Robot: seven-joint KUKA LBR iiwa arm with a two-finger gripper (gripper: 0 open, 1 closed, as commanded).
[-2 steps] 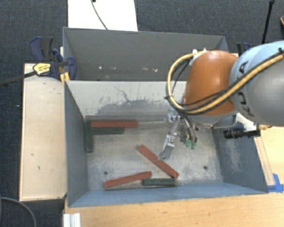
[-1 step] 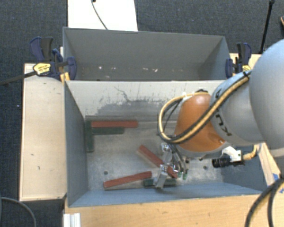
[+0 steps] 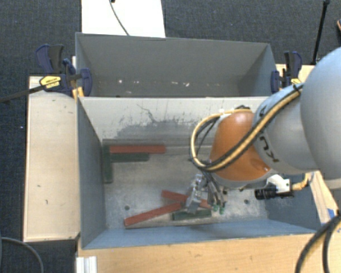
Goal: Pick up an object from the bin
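The gripper (image 3: 203,201), its grip impossible to judge, sits amid a short red bar (image 3: 173,196) and a dark green bar (image 3: 192,214); a straight lift avoids snagging them.

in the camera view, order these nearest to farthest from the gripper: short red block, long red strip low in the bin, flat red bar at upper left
1. Short red block, just left of the gripper.
2. Long red strip, lower left, along the bin's near wall.
3. Flat red bar, far upper left of the bin floor.
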